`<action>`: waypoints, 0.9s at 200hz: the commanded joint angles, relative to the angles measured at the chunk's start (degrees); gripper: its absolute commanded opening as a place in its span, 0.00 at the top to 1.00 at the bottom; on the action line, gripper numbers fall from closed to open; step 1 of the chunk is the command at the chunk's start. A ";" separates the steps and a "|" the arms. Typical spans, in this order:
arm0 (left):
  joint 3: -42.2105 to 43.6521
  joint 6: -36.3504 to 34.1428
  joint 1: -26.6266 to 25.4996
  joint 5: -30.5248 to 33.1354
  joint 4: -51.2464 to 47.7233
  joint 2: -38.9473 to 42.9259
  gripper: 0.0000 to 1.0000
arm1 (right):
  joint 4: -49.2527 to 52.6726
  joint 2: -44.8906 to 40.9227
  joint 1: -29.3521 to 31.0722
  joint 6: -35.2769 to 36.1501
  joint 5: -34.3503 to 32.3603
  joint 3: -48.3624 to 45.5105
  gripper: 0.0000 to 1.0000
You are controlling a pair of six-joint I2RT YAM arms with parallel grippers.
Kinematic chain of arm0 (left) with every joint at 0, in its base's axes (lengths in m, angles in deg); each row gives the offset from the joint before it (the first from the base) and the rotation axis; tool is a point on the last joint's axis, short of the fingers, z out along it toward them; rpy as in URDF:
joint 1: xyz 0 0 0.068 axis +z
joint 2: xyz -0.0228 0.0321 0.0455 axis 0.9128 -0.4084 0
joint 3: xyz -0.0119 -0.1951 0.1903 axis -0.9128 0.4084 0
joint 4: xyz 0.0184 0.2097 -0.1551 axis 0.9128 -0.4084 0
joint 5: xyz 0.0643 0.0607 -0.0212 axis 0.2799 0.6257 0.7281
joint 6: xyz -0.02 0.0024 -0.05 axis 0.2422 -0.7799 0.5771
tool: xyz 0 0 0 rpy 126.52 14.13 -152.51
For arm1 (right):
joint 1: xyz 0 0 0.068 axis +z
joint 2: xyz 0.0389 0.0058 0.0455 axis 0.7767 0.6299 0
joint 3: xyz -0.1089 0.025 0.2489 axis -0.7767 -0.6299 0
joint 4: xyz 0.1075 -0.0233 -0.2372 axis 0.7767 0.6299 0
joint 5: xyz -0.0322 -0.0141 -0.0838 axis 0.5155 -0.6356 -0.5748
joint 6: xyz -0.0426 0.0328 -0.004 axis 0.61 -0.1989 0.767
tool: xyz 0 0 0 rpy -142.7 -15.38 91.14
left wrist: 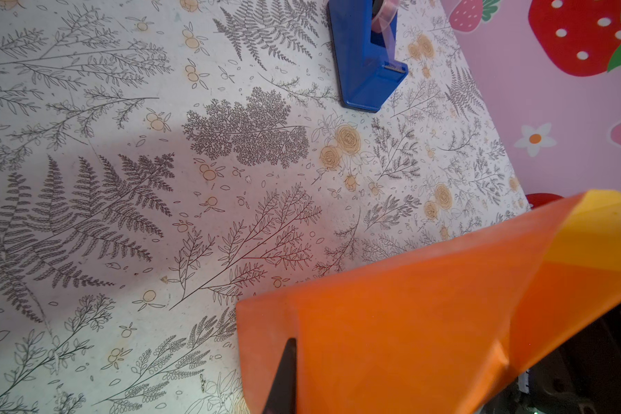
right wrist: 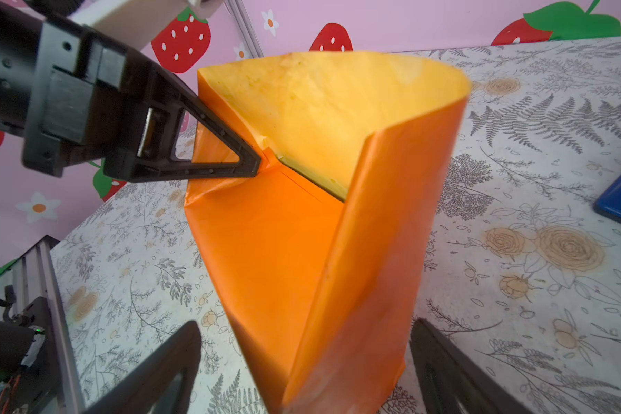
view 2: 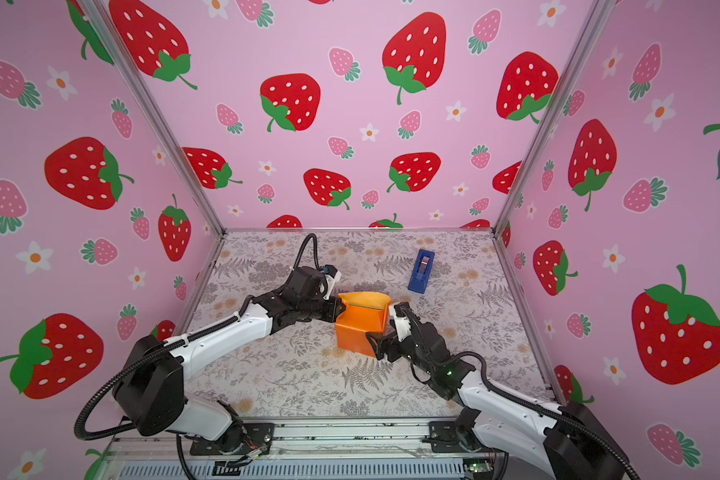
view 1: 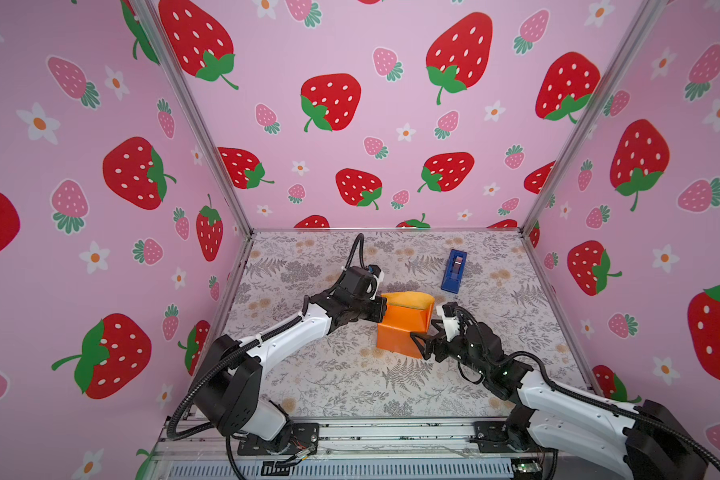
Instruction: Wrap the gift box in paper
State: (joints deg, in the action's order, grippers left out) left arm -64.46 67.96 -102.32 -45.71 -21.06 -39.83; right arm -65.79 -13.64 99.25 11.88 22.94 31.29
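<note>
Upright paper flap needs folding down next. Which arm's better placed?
Right: the right gripper is open, jaws either side of the upright flap of the paper. The left gripper is shut on its creased corner, probably anchoring it.

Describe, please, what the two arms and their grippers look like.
The left arm and right arm have glossy white shells, black joints and black ribbed cable hoses alongside. The left gripper and right gripper are black, with triangular open-frame fingers. A small green light glows on the right arm.
</note>
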 commanded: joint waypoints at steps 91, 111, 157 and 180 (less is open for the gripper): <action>0.60 1.09 -0.31 -0.74 -1.25 -1.34 0.98 | 0.93 4.91 -0.22 -10.31 -3.19 4.17 0.14; 0.60 1.11 -0.28 -0.75 -1.31 -1.23 0.98 | 0.32 4.33 -0.22 -10.83 -3.55 4.37 0.13; 1.08 1.22 -0.31 -0.83 -1.00 -0.80 0.98 | 3.54 5.27 -0.21 -12.06 -6.49 5.67 0.17; 1.33 1.33 -0.30 -0.83 -0.83 -0.37 0.98 | 4.56 6.52 -0.22 -11.89 -6.33 6.45 0.18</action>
State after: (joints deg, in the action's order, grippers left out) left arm -64.39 68.53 -102.28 -45.54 -20.14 -40.18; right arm -63.21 -8.35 99.21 1.24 18.31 35.85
